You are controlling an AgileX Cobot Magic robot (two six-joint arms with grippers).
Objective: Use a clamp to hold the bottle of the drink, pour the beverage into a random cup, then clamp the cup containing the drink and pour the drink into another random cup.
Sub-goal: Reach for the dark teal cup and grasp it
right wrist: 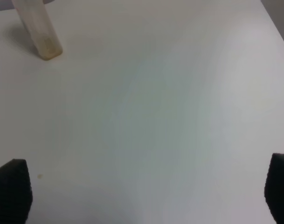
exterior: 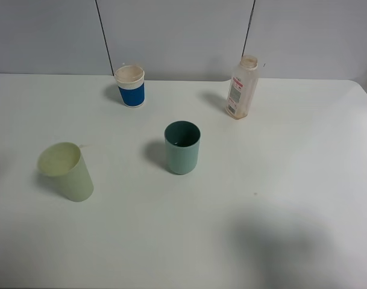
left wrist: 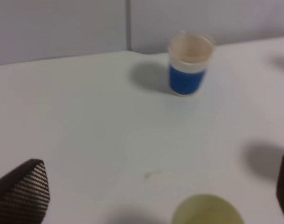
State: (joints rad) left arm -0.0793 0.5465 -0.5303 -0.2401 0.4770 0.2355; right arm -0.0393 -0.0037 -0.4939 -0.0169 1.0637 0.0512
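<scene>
On the white bench (exterior: 291,180), the small clear plastic bottle with the white-and-red label (exterior: 242,88) stands uncapped near the back, right of the matte teal-green tumbler (exterior: 182,147) in the middle; the blue paper cup with a white rim (exterior: 130,86) sits back left, the pale yellow-green cup (exterior: 67,171) front left; the danger: that tall, open bottle may tip and spill if pinched off-centre; only a small tip of the left arm shows in the high view; the right end effector (right wrist: 144,189) faces the bottle, spread wide, empty; the left end effector (left wrist: 153,189) gapes too, empty, near the yellow-green cup.
</scene>
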